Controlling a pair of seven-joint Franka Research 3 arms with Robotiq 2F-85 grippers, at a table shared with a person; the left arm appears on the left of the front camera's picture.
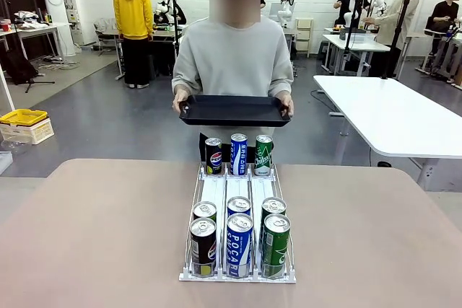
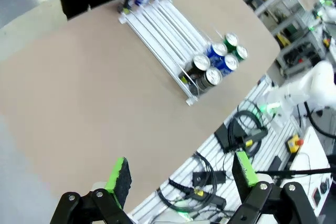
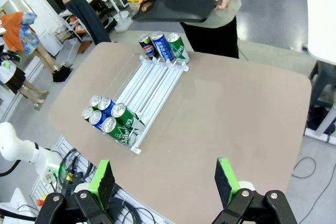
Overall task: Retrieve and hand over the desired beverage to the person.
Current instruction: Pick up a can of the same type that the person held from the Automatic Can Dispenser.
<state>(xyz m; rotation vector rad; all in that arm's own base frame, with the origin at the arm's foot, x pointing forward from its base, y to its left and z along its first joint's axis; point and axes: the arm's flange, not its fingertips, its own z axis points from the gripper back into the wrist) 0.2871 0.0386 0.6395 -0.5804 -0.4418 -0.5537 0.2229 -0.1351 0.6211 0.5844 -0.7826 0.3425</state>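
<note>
beverage cans [image 1: 239,244], glossy cylinders, in slatted rack [image 1: 238,190]

Front blue can [image 1: 239,245], near end of the rack [image 1: 214,192]: white vertical letters "POCARI", rest of the wording cut off by the rack rail. Front black can [image 1: 203,247]: round red-white-blue Pepsi logo, no word legible. Rear black can [image 1: 213,156]: same Pepsi globe, which also shows in the right wrist view [image 3: 147,46]. Rear blue can [image 1: 238,154]: white vertical print, too small to read for sure. Rear green can [image 1: 263,155]: white slanted script, not legible. Front green can [image 1: 275,245]: pale markings, unreadable. Left wrist view: can print too small to read.
</note>
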